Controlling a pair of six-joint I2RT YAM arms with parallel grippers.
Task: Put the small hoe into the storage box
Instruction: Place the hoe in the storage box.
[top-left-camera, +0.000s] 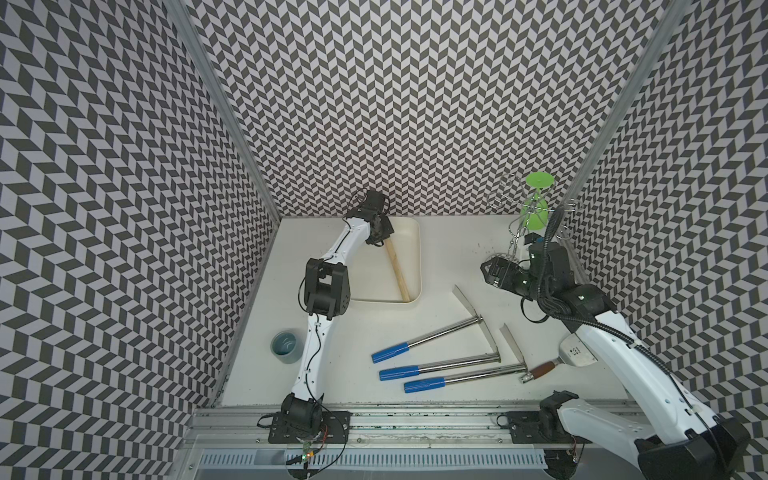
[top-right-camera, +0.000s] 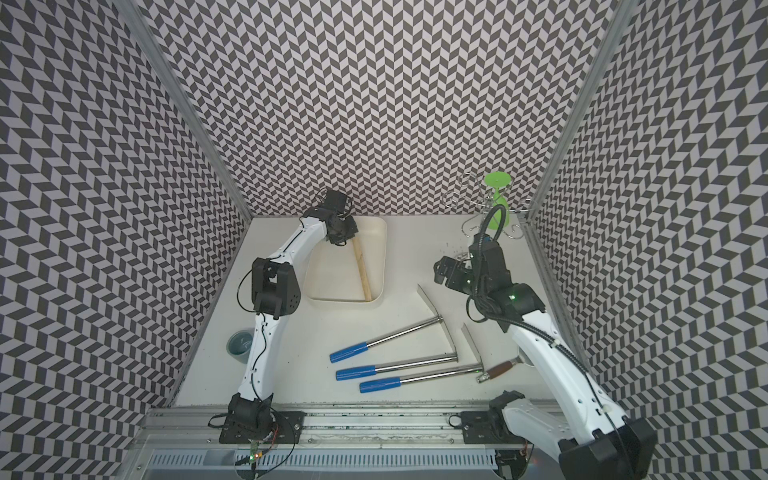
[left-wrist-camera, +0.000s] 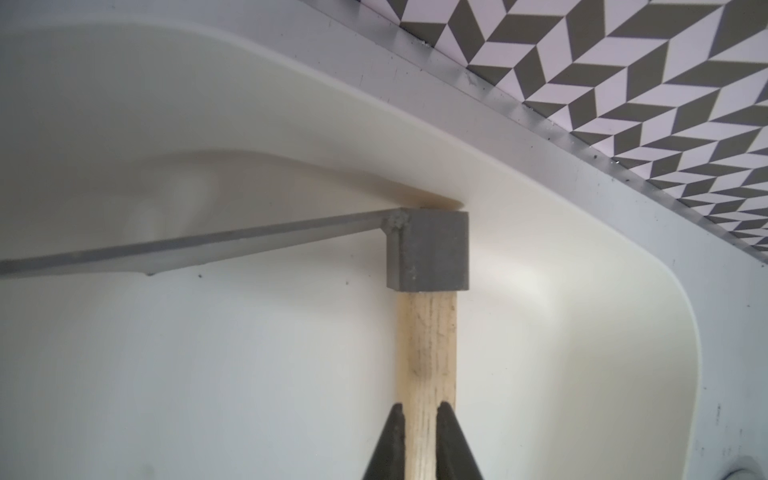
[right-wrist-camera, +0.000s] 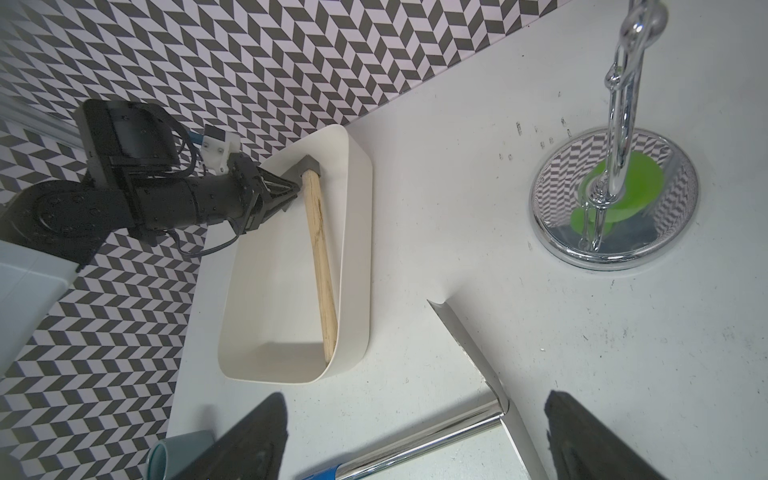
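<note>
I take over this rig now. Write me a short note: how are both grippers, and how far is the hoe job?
Left gripper: nearly shut, empty, just above the wooden handle of the small hoe, near its head.
Right gripper: open, empty, above the table.
Hoe: in the box, head in the far corner, handle end in a near corner.
Done: hoe is inside.
Left: pull the arm back.

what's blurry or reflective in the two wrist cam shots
Left wrist view: the left gripper is a dark, soft blur at the frame edge; the small hoe handle grain is crisp. Right wrist view: the chrome rack base mirrors the chevron wall; the right gripper is out of focus.
</note>
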